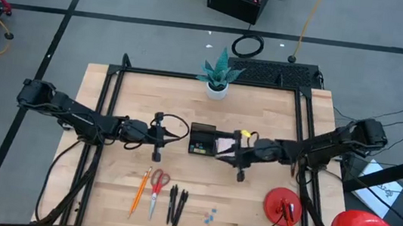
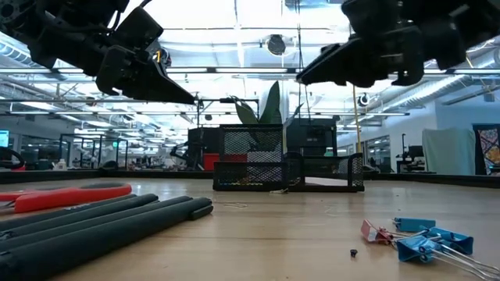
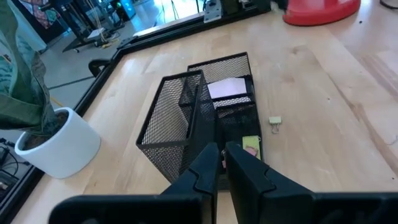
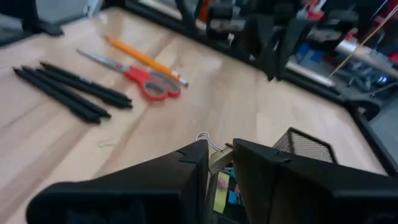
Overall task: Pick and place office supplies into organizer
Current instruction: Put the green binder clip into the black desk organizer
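Hovering over the mesh organizer [image 1: 203,139] at mid-worktop, the right gripper [image 4: 219,163] pinches a small binder clip [image 4: 219,158] between fingers [image 4: 186,171] drawn nearly together, just above a compartment holding the pink sticky-note pad [image 3: 227,88]. On the organizer's other side, the left gripper [image 3: 220,163] hangs with its fingers [image 3: 245,174] almost closed and nothing between them. Nearer the front edge of the worktop [image 1: 252,202] lie two orange pencils [image 1: 138,192], red-handled scissors [image 1: 156,189], four black pens [image 1: 177,204] and small blue clips [image 1: 209,217].

Open-plan robotics lab: ceiling pipes [image 2: 234,74], distant workbenches [image 2: 86,160], taped floor [image 1: 46,10].
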You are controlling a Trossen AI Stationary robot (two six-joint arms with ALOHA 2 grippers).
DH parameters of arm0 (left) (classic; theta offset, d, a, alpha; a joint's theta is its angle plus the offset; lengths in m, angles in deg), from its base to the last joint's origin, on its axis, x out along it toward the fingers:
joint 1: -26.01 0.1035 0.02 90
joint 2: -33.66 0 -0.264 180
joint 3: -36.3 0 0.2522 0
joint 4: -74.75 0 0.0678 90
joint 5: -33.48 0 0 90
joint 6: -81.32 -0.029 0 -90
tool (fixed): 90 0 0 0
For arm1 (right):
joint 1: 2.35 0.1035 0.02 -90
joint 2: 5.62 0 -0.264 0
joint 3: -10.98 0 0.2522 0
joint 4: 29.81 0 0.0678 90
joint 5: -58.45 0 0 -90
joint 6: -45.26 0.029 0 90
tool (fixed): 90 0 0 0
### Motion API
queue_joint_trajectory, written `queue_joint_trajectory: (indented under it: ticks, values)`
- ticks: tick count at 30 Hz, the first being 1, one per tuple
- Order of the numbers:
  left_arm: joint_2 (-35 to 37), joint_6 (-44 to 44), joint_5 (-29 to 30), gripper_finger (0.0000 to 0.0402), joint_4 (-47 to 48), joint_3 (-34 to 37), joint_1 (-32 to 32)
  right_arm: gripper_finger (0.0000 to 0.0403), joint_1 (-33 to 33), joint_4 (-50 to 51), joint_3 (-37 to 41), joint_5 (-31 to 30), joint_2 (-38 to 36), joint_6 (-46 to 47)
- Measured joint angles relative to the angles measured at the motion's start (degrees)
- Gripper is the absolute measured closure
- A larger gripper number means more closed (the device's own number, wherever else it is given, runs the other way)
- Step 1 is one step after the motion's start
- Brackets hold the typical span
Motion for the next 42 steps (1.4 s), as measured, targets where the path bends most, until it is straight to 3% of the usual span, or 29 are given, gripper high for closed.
queue_joint_trajectory:
  ticks: [7, 14, 18, 27, 42]
  values:
    - [0.0, -0.2, 0.11, 0.0364, -0.65, 0.0, 0.06, 0.0346, -2.75, -6.39, 3.88, -1.69, 1.0, 3.35]
    - [0.0, -0.58, 0.1, 0.0364, -1.51, 0.0, 0.06, 0.0346, -2.96, -6.17, -1.29, -4.7, 10.25, 4.25]
    - [0.0, -1.14, 0.11, 0.0364, -1.53, 0.0, 0.06, 0.0349, -2.93, -2.77, -6.5, -5.16, 15.83, 4.22]
    - [0.0, -1.09, 0.09, 0.0364, -0.58, 0.0, 0.06, 0.0349, -2.91, 8.45, -15.81, -14.84, 22.54, 4.31]
    - [0.0, -1.11, 0.09, 0.0364, -0.13, 0.0, 0.06, 0.0325, -2.91, 13.58, -17.87, -14.93, 24.46, 5.08]
